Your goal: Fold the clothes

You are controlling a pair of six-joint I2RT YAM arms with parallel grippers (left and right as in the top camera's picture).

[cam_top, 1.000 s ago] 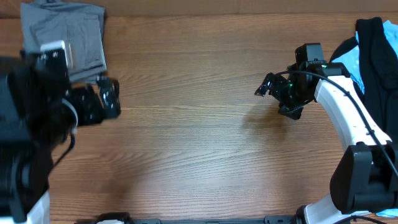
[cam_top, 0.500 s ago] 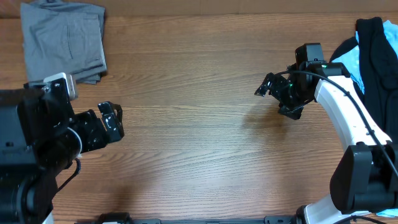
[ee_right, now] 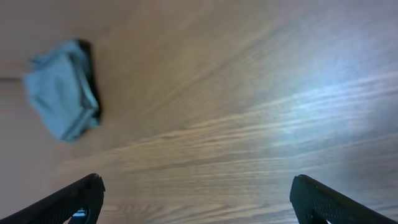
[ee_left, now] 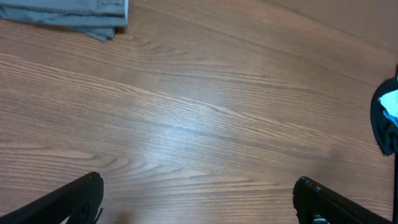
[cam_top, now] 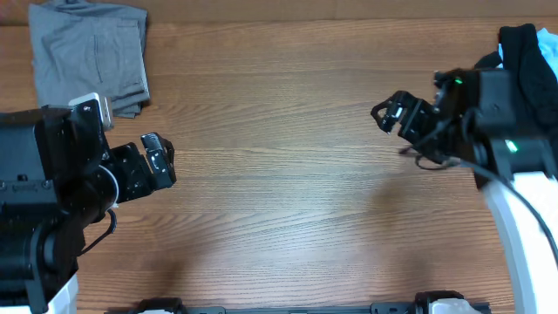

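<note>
The left end effector [cam_top: 166,160] hangs over the worktop [cam_top: 279,218] near its left edge, jaws spread wide and holding nothing. The folded grey garment [cam_top: 88,54] lies flat in the far left corner, apart from it. The right end effector [cam_top: 392,124] hangs over bare wood on the right side, also wide and empty. Beyond its arm, at the far right edge, sits the pile [cam_top: 527,54] of unfolded clothes (black cloth over light blue). The right wrist view is blurred, showing the grey garment [ee_right: 63,98] only as a smudge.
</note>
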